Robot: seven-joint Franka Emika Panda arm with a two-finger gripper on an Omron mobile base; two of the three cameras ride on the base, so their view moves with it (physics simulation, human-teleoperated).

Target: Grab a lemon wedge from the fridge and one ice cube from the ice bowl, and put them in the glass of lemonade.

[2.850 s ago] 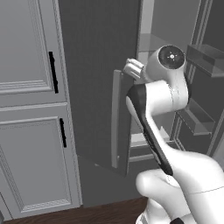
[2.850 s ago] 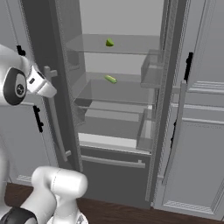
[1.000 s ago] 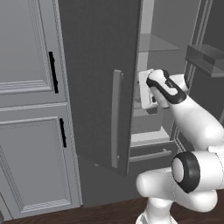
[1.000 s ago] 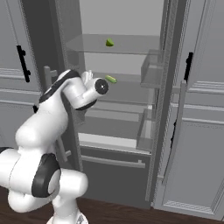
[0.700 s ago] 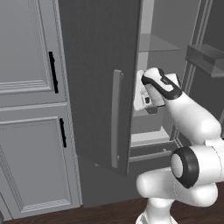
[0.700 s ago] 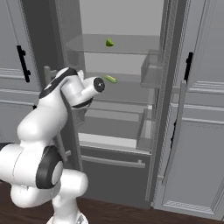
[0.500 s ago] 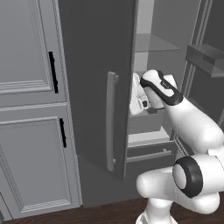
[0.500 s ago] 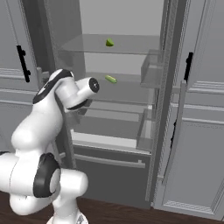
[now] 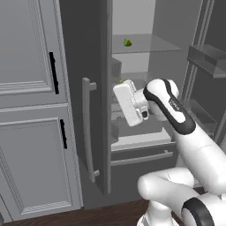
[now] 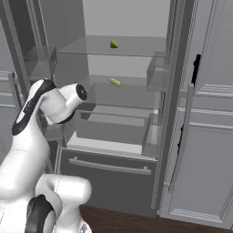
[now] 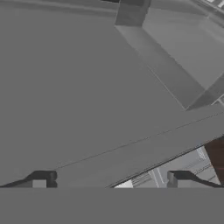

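Fridge [image 10: 179, 91] with both doors swung open, seen from two sides, with the white arm reaching into its left half. In the right base view, two small yellow-green pieces lie inside: one on the upper glass shelf [image 10: 136, 48], near its middle, the lemon wedge, and one on the shelf below, resting near that shelf's front edge above the clear drawers [image 10: 113, 127]. The upper piece [image 9: 127, 43] also shows in the left base view, on the glass shelf above the hand.

The gripper [image 11: 109, 181] appears in the hand view as two dark fingertips [image 11: 41, 179] standing well apart with nothing between them; the jaws are spread wide and empty. Beyond them lies a flat dark grey surface of the fridge, seen at close range, with a pale translucent bin wall toward the upper right and a sliver of brown floor at the right edge.

In the left base view the hand sits just beside the inner edge of the left door [image 9: 84, 88], level with the middle shelf and beside the long pale bar handle [image 9: 88, 132]. The lemon wedge lies above the hand, apart from the gripper and not touched. Light grey panelled cabinets [image 9: 31, 110] with short black handles stand left of the fridge.
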